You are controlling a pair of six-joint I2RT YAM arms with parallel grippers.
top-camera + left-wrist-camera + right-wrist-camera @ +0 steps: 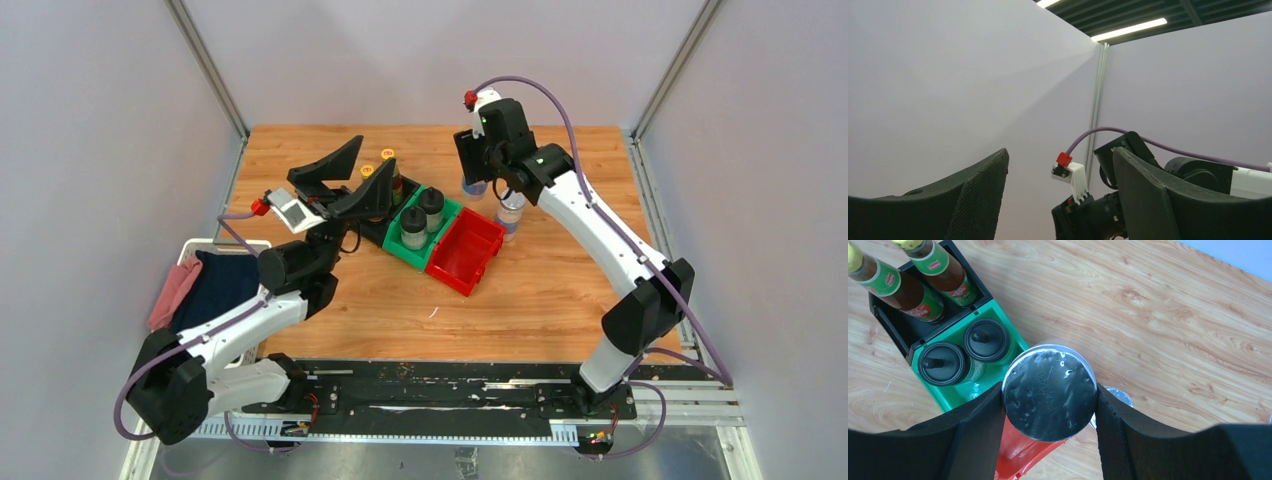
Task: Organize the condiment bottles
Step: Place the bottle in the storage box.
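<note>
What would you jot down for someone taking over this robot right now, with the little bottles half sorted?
Left fingers: open, empty, raised and pointing at the wall.
Right fingers: shut on the lid of one silver-lidded shaker.
Done: both brown bottles stand in the black bin; both black-capped bottles stand in the green bin.
Left: the held shaker, plus the second shaker, standing on the table beside the red bin. That bin holds nothing, so both shakers probably go there.
</note>
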